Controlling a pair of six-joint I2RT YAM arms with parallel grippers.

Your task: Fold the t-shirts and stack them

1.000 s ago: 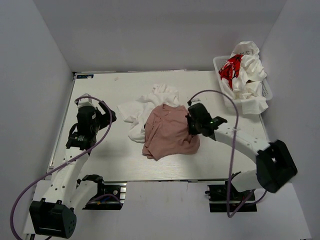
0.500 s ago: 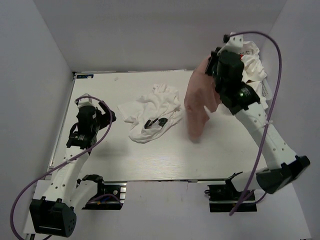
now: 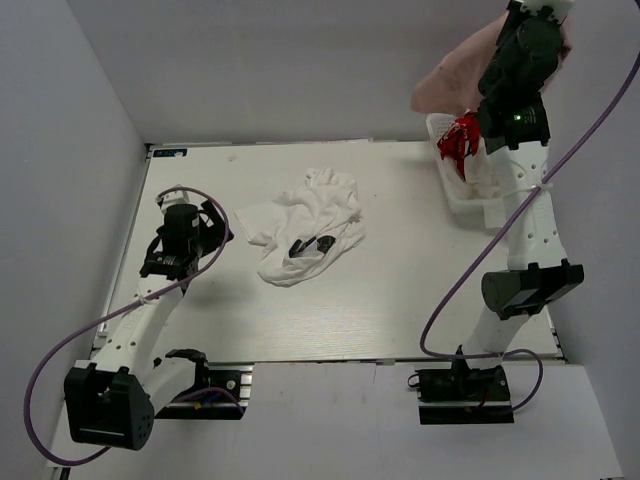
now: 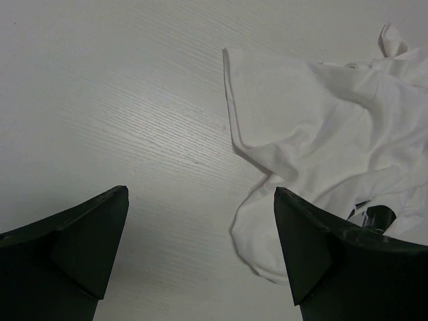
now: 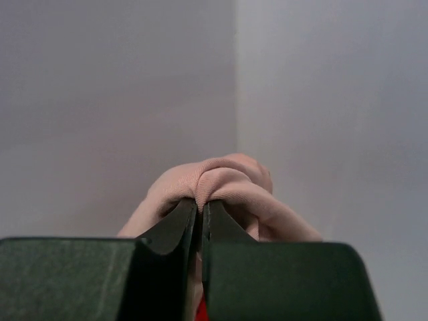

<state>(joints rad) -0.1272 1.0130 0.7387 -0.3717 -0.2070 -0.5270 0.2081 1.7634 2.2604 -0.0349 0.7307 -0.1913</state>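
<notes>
Pink t-shirt (image 3: 450,85) hangs pinched in right claw (image 5: 200,204) high near basket (image 3: 470,207); left claw (image 4: 200,192) spread wide, holding nothing.

1. The desk (image 3: 400,290) is a pale board with fine wood grain. It shows bare below and between the left fingers (image 4: 80,247).
2. 1 crumpled white t-shirt (image 3: 305,225) with small black marks lies on it just ahead of those fingers, passing behind the fingertip on the right of the left wrist view.
3. 1 white lattice basket (image 3: 450,180) stands at the far right corner, well apart from the left fingers.
</notes>
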